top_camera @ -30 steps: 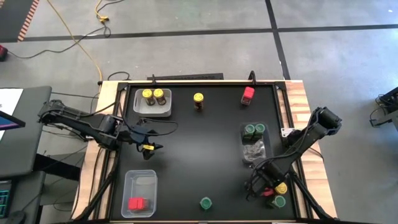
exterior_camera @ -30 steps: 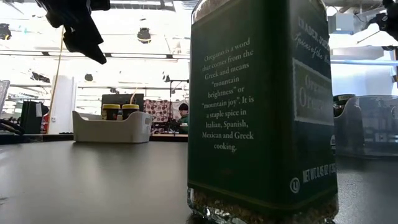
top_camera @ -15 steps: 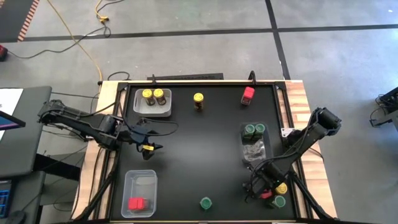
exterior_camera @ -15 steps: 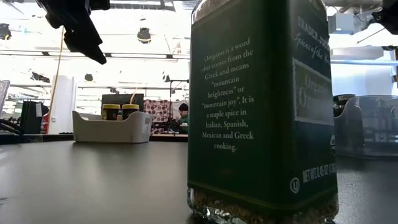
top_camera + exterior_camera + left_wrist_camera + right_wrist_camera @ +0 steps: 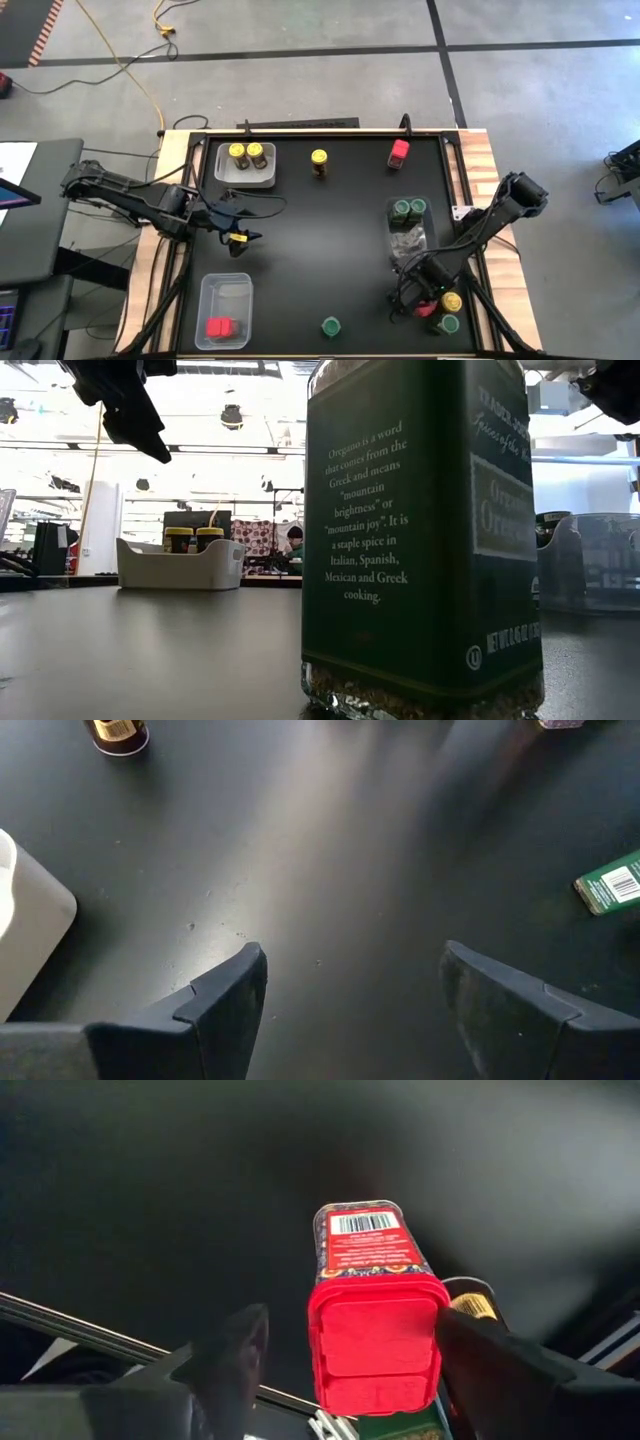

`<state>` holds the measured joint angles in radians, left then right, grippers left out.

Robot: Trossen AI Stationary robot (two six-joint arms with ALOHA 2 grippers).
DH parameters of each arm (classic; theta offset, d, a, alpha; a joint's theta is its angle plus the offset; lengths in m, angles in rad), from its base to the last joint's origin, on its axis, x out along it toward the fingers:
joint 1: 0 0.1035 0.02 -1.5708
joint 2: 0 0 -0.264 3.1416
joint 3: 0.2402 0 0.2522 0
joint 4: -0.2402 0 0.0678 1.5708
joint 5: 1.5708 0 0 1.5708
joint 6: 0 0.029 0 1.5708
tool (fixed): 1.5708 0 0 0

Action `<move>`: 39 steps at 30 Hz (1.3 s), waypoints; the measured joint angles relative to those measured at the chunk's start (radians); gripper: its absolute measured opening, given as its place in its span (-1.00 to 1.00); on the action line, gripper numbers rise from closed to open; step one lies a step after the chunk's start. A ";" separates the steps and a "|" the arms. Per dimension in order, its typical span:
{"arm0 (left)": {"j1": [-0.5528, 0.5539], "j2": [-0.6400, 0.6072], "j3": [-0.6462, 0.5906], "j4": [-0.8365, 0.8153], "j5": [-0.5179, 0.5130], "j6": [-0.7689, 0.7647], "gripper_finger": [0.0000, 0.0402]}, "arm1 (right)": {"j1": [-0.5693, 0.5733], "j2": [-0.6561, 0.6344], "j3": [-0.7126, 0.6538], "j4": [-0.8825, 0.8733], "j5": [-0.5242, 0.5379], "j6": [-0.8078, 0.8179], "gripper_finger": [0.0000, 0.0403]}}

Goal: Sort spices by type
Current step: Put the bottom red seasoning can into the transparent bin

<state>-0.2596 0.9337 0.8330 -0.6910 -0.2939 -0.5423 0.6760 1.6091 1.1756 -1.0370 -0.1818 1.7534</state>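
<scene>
My right gripper (image 5: 421, 298) hangs open, pointing down, at the table's near right corner. A red spice container (image 5: 377, 1318) with a red lid stands between its fingers. Beside it stand a yellow-lidded jar (image 5: 452, 301) and a green-lidded jar (image 5: 447, 323). Another green-lidded jar (image 5: 330, 326) stands on its base at the near edge and fills the low view (image 5: 420, 540). A lone yellow-lidded jar (image 5: 319, 160) and a red container (image 5: 399, 152) stand at the far side. My left gripper (image 5: 236, 233) waits open above the table's left part, holding nothing (image 5: 350, 990). My right gripper comes at the red container from above. One finger (image 5: 480, 1360) stands right beside the lid's edge (image 5: 436, 1330); whether it touches cannot be told. The other finger (image 5: 235, 1355) stands clear of the lid, with a gap showing.
A white bin (image 5: 246, 163) at the far left holds two yellow-lidded jars. A clear bin (image 5: 408, 228) on the right holds two green-lidded jars. A clear bin (image 5: 224, 312) at the near left holds a red container. The table's raised frame (image 5: 470, 290) runs close to my right gripper.
My right gripper has turned a little about its own pointing line over the red container and edged slightly toward the table's middle. My left gripper and the spices have kept still.
</scene>
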 joint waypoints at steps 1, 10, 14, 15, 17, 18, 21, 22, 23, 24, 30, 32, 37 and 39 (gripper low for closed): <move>0.000 0.000 0.000 0.000 0.000 0.000 0.42 | -0.003 -0.001 0.000 0.000 0.000 -0.006 0.61; 0.000 0.000 0.000 0.000 0.000 0.000 0.42 | -0.012 -0.021 0.001 -0.001 0.000 -0.027 0.97; 0.000 0.000 0.000 0.000 0.000 0.000 0.42 | -0.011 -0.047 0.008 -0.002 0.000 -0.027 0.90; 0.000 0.000 0.000 0.001 0.000 -0.001 0.42 | -0.011 -0.054 0.008 -0.004 0.000 -0.027 0.88; 0.000 0.000 0.000 0.001 0.000 -0.001 0.42 | -0.011 -0.059 0.008 -0.005 0.000 -0.027 0.86; 0.000 0.000 0.000 0.001 0.000 -0.001 0.42 | -0.008 -0.059 0.008 -0.005 0.000 -0.027 0.86; 0.000 0.000 0.000 0.001 0.000 -0.002 0.42 | 0.009 -0.053 0.008 -0.010 0.008 -0.031 0.86; 0.000 0.000 0.000 0.001 0.000 -0.003 0.42 | 0.015 -0.047 0.008 -0.014 0.008 -0.039 0.86; 0.000 0.000 0.000 0.001 0.000 -0.007 0.42 | 0.021 -0.039 0.007 -0.019 0.008 -0.042 0.86; 0.000 0.000 0.000 0.001 0.000 -0.014 0.42 | 0.028 -0.033 0.003 -0.021 0.007 -0.038 0.86; 0.000 0.000 0.000 0.001 0.000 -0.030 0.42 | 0.058 -0.033 -0.024 -0.023 0.005 0.007 0.85; 0.000 0.000 0.000 0.001 0.000 -0.030 0.42 | 0.064 -0.033 -0.037 -0.009 0.005 0.013 0.85; 0.000 0.000 0.000 0.001 0.000 -0.037 0.42 | 0.064 -0.033 -0.064 0.039 0.017 0.019 0.85; 0.000 0.000 0.000 0.001 0.000 -0.038 0.42 | 0.063 -0.033 -0.081 0.057 0.024 0.019 0.85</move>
<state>-0.2595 0.9337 0.8326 -0.6899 -0.2943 -0.5804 0.7391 1.5757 1.0943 -0.9796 -0.1576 1.7721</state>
